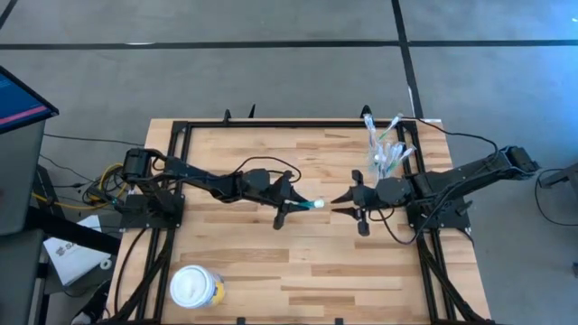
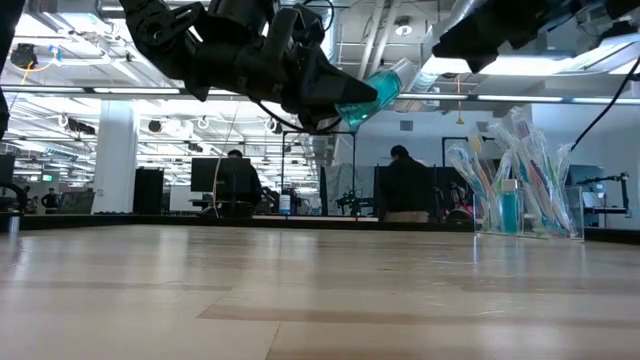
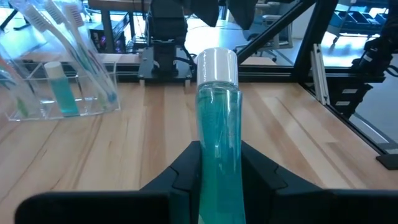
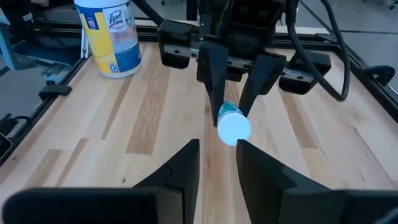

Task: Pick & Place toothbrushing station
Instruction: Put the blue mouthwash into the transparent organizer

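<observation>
- High view: left claw (image 1: 291, 208) grips the blue tube (image 1: 312, 205) mid-surface, cap toward the right claw (image 1: 342, 203), which faces it with fingers parted, holding nothing.
- Low view: tube (image 2: 375, 92) held aloft; toothbrushes (image 2: 515, 170) stand in a clear holder (image 2: 527, 205).
- Left wrist view: fingers (image 3: 180, 177) clamp the tube (image 3: 217, 155).
- Right wrist view: white cap (image 4: 234, 129) just beyond the parted fingers (image 4: 177, 168); yellow tub (image 4: 108, 36) near a corner of the surface (image 4: 143, 112).

Two arms meeting mid-table
Left gripper (image 1: 291, 208) holds a blue tube (image 1: 313, 205), cap toward right gripper (image 1: 342, 204); toothbrushes (image 1: 386, 143) behind; yellow tub (image 1: 197, 289) near front.
</observation>
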{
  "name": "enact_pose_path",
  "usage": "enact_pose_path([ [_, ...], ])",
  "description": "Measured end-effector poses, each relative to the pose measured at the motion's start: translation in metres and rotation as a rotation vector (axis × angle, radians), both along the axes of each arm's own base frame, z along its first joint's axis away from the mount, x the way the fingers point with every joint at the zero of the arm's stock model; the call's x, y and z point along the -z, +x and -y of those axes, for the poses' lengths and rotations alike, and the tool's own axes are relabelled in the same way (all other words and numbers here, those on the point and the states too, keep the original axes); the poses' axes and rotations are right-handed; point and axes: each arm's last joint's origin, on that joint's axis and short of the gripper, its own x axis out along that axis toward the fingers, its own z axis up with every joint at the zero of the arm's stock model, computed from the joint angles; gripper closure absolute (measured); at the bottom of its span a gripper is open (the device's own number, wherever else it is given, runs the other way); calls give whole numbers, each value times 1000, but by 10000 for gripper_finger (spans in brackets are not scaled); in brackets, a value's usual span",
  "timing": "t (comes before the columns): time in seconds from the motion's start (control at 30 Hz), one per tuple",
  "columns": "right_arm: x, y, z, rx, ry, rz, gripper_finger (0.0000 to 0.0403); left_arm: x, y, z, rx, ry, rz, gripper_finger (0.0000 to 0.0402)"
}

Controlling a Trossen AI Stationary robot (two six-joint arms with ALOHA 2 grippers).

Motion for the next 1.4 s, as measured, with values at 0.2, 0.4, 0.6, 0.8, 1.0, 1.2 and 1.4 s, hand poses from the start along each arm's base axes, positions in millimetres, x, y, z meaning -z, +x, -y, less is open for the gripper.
enact_pose_path([
  [0.2,1,5,0,1,-6,14,277,-2,0,1,19,-7,15,337],
  [0.4,7,11,3,16,-16,2,241,-3,1,3,28,-12,32,337],
  [0.6,11,22,1,4,-43,23,220,-4,1,5,36,-11,37,337],
  [0.8,11,24,1,5,-42,34,208,-4,1,5,37,-10,38,336],
  [1.0,9,24,1,4,-43,52,208,-4,1,6,54,-13,45,336],
  [1.2,12,28,0,3,-45,55,210,-5,1,6,54,-13,52,336],
  [1.4,16,38,-3,-12,-77,75,207,-6,1,6,62,-15,58,336],
])
